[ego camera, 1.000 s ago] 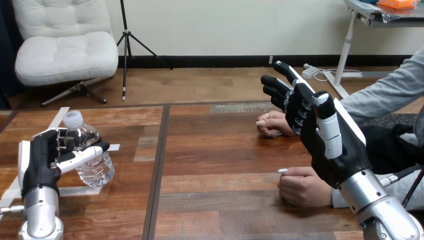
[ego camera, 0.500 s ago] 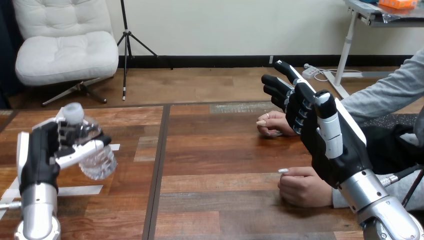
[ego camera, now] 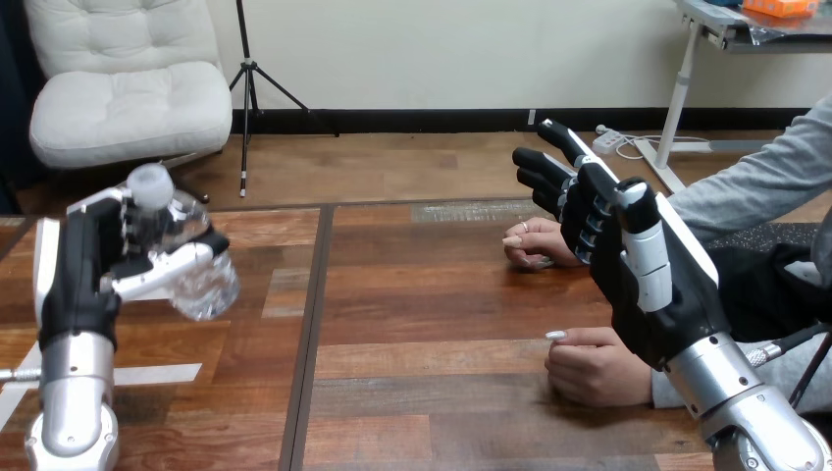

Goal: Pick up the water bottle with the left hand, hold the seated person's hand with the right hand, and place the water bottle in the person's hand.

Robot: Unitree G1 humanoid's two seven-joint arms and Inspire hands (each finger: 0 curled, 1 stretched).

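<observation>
Water bottle point(ego camera: 191, 265) tilted, clear of the bench point(ego camera: 442, 294) at left.
Clamped in left hand's point(ego camera: 83, 280) curled fingers point(ego camera: 126, 240); right hand's point(ego camera: 628, 255) fingers spread, raised by the person's hands point(ego camera: 594, 368), gripping neither. Might slip from the tilted grip, or arrive at an unsteadied hand.

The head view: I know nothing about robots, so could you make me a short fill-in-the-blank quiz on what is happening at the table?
1. The left hand grips the water bottle, which is tilted rather than ____.
2. The right hand is raised with straight fingers, so it is ____ and holds nothing.
3. The person's far hand and near hand rest on the table at the view's ____ side.

Missing words: upright; open; right.
</observation>
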